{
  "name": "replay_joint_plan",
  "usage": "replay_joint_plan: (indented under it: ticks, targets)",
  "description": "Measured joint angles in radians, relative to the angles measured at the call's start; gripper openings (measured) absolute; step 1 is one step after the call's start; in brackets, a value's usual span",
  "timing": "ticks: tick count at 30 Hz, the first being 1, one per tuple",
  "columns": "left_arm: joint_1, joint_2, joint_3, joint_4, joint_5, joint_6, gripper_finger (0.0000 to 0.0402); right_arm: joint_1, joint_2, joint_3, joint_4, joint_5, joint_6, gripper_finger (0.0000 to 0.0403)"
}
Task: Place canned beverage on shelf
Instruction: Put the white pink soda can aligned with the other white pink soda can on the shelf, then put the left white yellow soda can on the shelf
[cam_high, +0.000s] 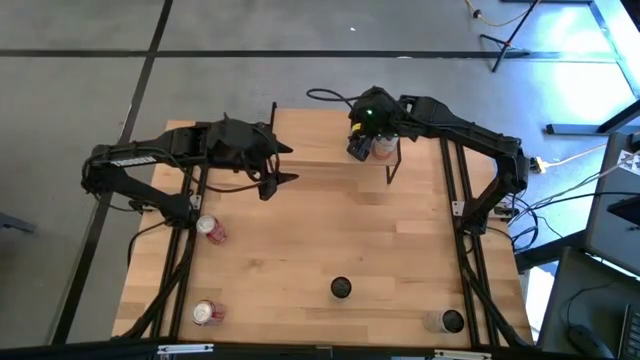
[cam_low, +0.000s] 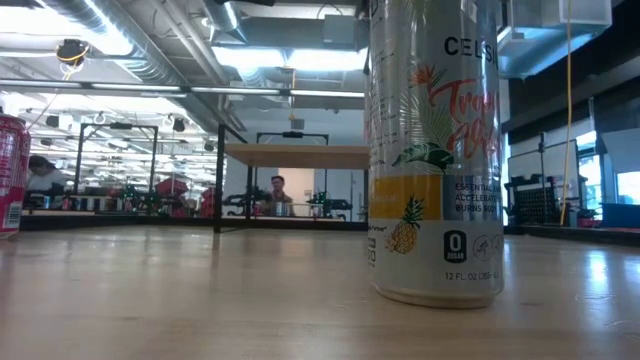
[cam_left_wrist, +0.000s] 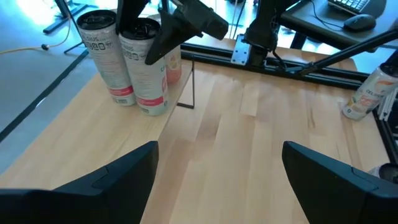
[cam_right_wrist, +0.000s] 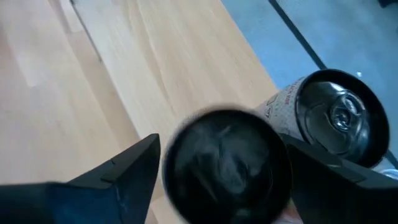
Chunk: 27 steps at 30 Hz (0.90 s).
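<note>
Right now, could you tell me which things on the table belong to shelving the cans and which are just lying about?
In the job:
- shelf
- right gripper, above the shelf
- dark-topped can between its fingers
- neighbouring can

Lying about:
- upper red can
- lower red can
- black-topped can
- pale can
- left gripper, open, empty

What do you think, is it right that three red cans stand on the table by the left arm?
Not three. Two red cans stand on the table by the left arm. The high view shows it.
</note>
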Motion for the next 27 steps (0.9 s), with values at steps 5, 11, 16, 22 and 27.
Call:
replay_joint_plan:
  ticks: [5, 11, 16, 22, 27]
  targets:
    - [0.000, 0.000, 0.000, 0.000, 0.000, 0.000, 0.0334, 0.000, 0.000, 0.000, 0.000, 0.018, -0.001, 0.0325]
    - [0.000, 0.000, 0.000, 0.000, 0.001, -0.005, 0.0334, 0.001, -0.005, 0.075, -0.066, 0.014, 0.004, 0.0325]
    - [-0.002, 0.000, 0.000, -0.007, 0.043, -0.055, 0.0334, 0.039, -0.006, 0.193, -0.173, -0.044, 0.054, 0.0324]
    - [-0.030, 0.000, 0.000, -0.068, 0.076, -0.088, 0.0334, 0.162, -0.025, 0.266, -0.187, -0.056, 0.055, 0.0324]
    - [-0.078, 0.000, 0.000, -0.140, 0.079, -0.094, 0.0334, 0.273, -0.032, 0.266, -0.191, -0.056, 0.085, 0.0324]
